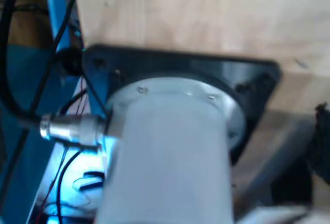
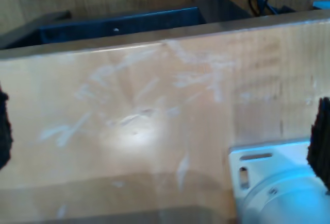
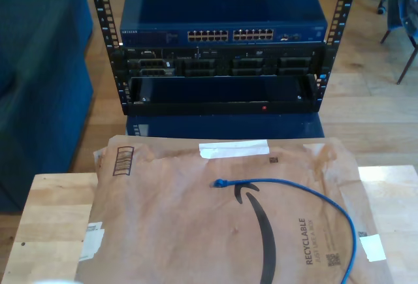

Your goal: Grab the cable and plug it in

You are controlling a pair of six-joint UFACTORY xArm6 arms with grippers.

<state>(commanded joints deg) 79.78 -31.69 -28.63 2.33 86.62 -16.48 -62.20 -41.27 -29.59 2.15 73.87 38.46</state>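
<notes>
Exterior view: paper mailer (image 3: 196, 232) lies on worktop (image 3: 52, 225), lower half of frame. Cable (image 3: 307, 189) on the mailer, plug (image 3: 220, 183) near frame centre, running to lower right. Equipment rack (image 3: 222, 68) behind the worktop, upper centre.

Pale grey cylindrical arm base (image 1: 170, 157), smooth and matte, flaring to a round flange with small silver screws (image 1: 142, 89). Bolted onto a black square mounting plate (image 1: 247, 77) with holes at the corners. Silver knurled metal connector (image 1: 72, 129) at the side, feeding a thick black cable (image 1: 10, 80). On the other arm, a white base bracket (image 2: 260, 165) with slotted holes. Dark, fuzzy claw pads (image 2: 320, 136) at the frame edges.
</notes>
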